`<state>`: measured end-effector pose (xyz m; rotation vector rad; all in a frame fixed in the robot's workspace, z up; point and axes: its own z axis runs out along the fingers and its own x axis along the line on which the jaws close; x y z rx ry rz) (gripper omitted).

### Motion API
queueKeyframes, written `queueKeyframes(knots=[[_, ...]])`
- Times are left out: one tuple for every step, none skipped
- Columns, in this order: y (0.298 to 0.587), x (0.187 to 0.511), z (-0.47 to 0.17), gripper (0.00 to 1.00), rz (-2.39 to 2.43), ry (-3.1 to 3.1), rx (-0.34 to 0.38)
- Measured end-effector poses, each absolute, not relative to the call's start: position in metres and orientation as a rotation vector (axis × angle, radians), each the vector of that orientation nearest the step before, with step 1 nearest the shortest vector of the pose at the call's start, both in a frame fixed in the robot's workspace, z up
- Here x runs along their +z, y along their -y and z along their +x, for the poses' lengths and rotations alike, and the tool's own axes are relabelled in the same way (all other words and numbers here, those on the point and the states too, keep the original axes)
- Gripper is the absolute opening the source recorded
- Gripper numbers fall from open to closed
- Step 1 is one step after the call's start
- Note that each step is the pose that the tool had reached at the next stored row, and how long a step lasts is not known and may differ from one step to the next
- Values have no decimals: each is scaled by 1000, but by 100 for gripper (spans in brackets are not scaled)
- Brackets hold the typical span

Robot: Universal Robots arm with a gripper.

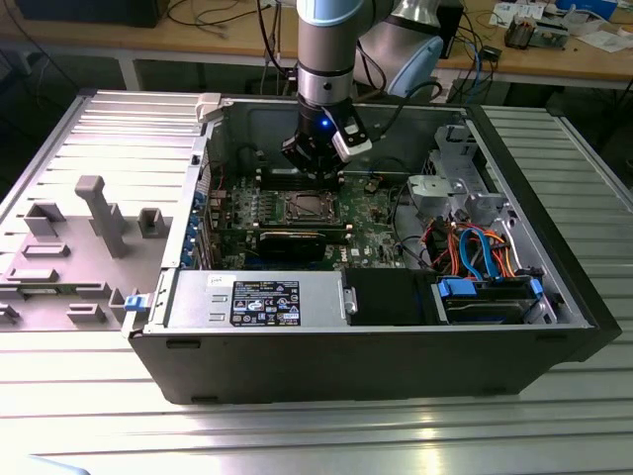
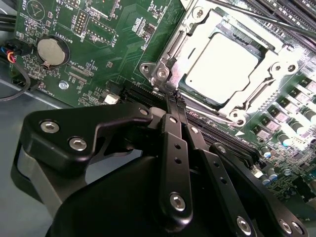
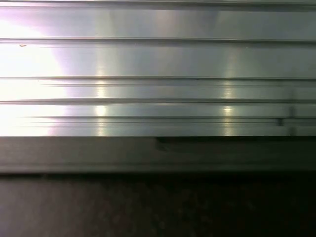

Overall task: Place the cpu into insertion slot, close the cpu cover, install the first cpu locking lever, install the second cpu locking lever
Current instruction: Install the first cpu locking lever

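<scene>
In the upper centre of the exterior view, the gripper [image 1: 315, 158] hangs inside the open PC case [image 1: 376, 346], just above the motherboard [image 1: 381, 228] & just behind the insertion slot [image 1: 303, 207], which sits mid-frame. In the second wrist view the gripper [image 2: 174, 101] fills the lower half; its black fingers [image 2: 173, 148] are pressed together w/ no gap, nothing between them, tips ending at the near corner of the socket frame. Whether tips touch the frame: can't tell.

Upper right of the second wrist view: the cpu [image 2: 222, 64], pale silver-grey top, lies flat in the slot. The cpu cover [image 2: 269, 54] is down around it, chip showing thru the window. A thin lever rod [image 2: 247, 11] runs diagonally along the frame's far edge at top right; latched or not, can't tell.

Upper left of that view: round coin battery [image 2: 52, 52] on the green board. In the exterior view, black expansion card [image 1: 292, 242] sits just below the slot, grey fixture blocks [image 1: 99, 213] at left on the ribbed aluminium table [image 1: 316, 435].

First wrist view: ribbed aluminium surface [image 3: 158, 74] across upper half, dark band below
</scene>
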<state>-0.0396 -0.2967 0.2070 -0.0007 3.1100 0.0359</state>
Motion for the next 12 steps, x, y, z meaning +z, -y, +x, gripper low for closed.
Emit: queueKeyframes(knots=[[297,207,-39,11,-1,-3110,36],[297,207,-39,11,-1,-3110,36],[297,207,-39,11,-1,-3110,36],[297,207,-39,11,-1,-3110,36],[297,208,-39,11,-1,-3110,36],[297,208,-39,11,-1,-3110,36],[297,208,-39,11,-1,-3110,36],[297,208,-39,11,-1,-3110,36],[297,208,-39,11,-1,-3110,35],[297,208,-39,11,-1,-3110,35],[297,208,-39,11,-1,-3110,34],[297,207,-39,11,-1,-3110,34]])
